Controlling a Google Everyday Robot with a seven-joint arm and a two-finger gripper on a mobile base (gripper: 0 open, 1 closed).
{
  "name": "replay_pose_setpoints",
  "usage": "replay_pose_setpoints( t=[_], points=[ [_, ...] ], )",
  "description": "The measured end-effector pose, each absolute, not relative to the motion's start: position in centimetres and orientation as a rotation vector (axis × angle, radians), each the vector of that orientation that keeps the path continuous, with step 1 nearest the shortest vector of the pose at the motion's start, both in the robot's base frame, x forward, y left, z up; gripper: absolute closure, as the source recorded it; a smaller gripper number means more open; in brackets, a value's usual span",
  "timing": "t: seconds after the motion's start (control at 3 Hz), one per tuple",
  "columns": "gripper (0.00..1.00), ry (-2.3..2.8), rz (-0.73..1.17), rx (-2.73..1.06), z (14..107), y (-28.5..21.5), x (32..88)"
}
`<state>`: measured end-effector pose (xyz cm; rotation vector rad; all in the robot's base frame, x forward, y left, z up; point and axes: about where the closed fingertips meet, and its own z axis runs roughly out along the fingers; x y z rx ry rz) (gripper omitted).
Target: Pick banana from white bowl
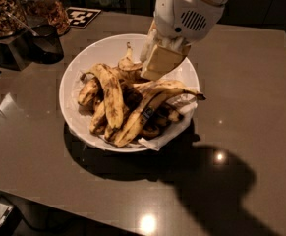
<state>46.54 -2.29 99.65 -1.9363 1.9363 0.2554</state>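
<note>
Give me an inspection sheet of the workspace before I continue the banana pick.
Surface: smooth grey-brown tabletop, with light glints.
Job's things: wide white bowl, paper-lined, heaped with bananas; short curved blotchy yellow banana at its far side, stem up.
Clutter: long sticker-bearing banana; dark-streaked long banana; nut jars; dark cup; black-and-white marker tag.
Grippers: beige gripper low over the bowl, right beside the short banana.
Cables: a dark one at the lower left, beyond the table's near edge.
Surroundings: dark.
</note>
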Motion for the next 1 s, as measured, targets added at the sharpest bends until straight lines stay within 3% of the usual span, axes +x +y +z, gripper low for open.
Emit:
replay_pose_setpoints(
  t=[1.0],
  points=[
    [1.0,1.644,0.369,-1.849,103.0,-9.0,41.4]
  ],
)
